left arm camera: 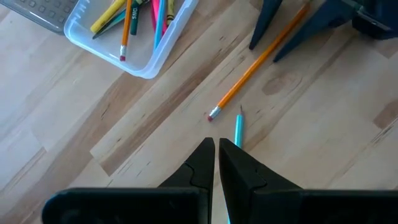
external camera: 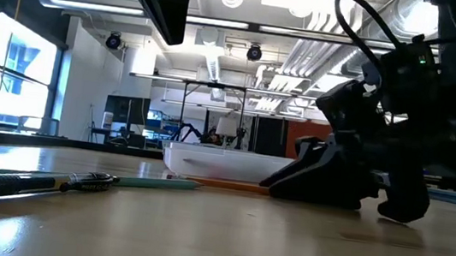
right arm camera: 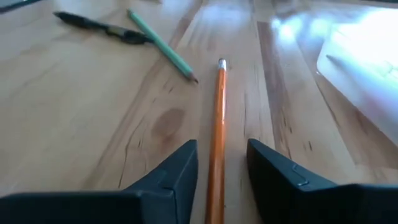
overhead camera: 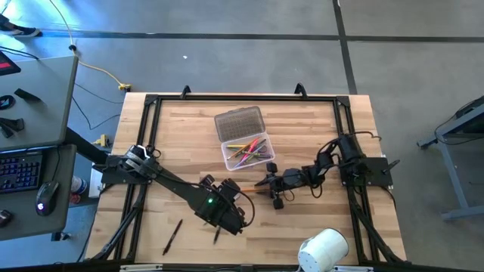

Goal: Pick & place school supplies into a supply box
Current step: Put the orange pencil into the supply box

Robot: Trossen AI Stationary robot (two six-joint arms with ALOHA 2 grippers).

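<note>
High view, sorting partly done: several pens and pencils are already lying in the clear supply box (overhead camera: 248,151) near the bench's (overhead camera: 181,136) far middle, its ribbed lid (overhead camera: 240,122) hinged back flat.
Detail: the right claw (right arm camera: 219,163) is standing open, low on the bench just beside the box, its fingers straddling an orange pencil (right arm camera: 217,130) without yet pinching it; the left claw (left arm camera: 216,163) is hanging nearly closed over a teal pencil (left arm camera: 237,129), and it is not gripping that pencil. Still waiting outside the box are the orange pencil, the teal pencil and two dark pens (overhead camera: 173,236) toward the near edge. A white roll (overhead camera: 325,249) is partly cut off at the near edge; in the low view the box's contents are hidden behind its wall and the claws.
</note>
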